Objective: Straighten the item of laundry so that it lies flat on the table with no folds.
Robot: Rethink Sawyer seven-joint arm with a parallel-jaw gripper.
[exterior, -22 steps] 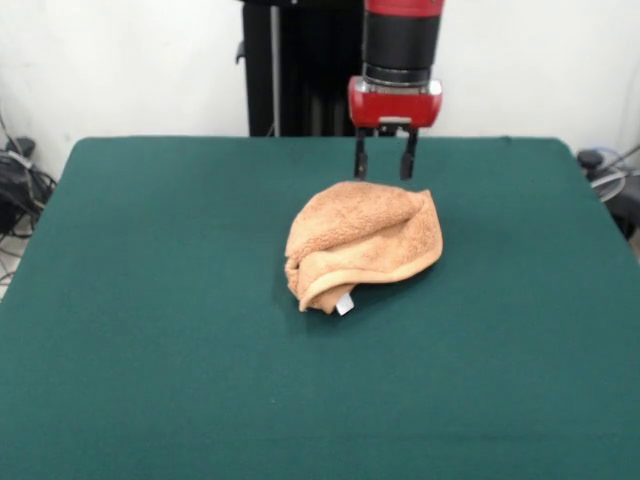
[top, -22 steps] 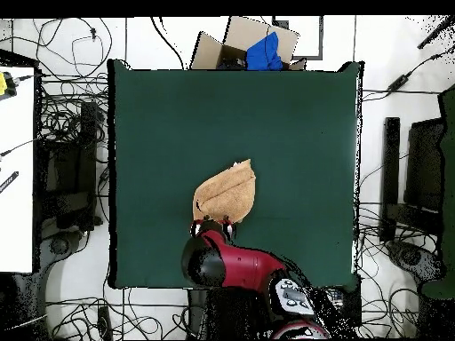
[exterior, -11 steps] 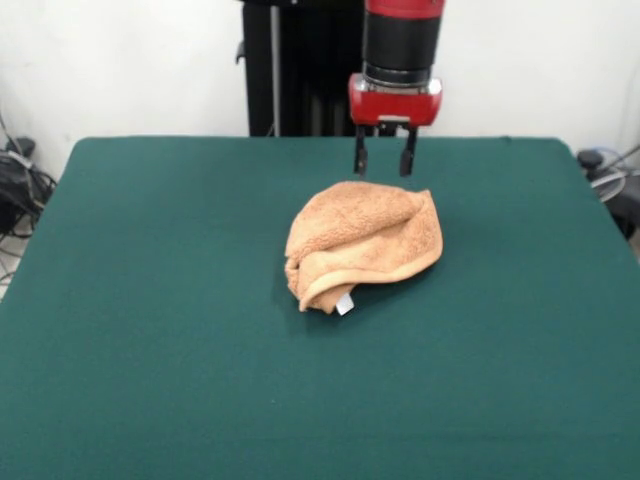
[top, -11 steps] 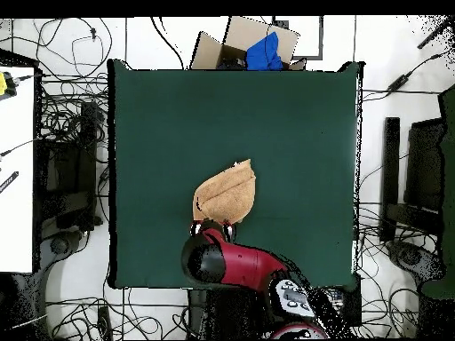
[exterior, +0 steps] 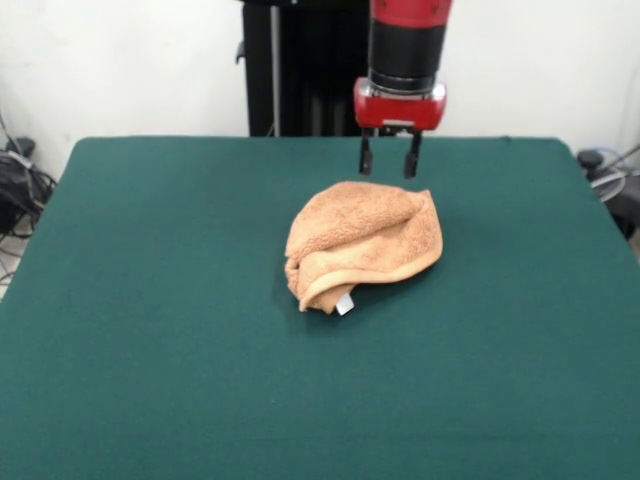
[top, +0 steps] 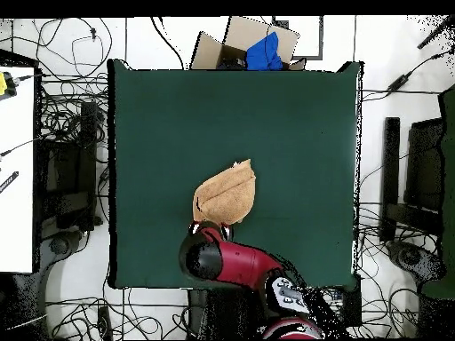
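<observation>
Towel, small, light-orange, fluffy terry cloth (exterior: 366,240), sits bunched and folded over near middle of big dark green cloth table (exterior: 150,300). Tiny white tag (exterior: 345,304) pokes out at front edge. Red and black gripper (exterior: 389,165) hangs above towel's far edge, fingers apart, holding nothing. Step looks like: getting ready to grab. Next: go down, pinch top fold, pull it open flat.

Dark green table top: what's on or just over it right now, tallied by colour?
Light-orange crumpled terry towel: 1
White tag on the towel's near edge: 1
Red and black end effector, open, above the towel's far edge: 1
Total: 3, on the dark green cloth-topped table.
</observation>
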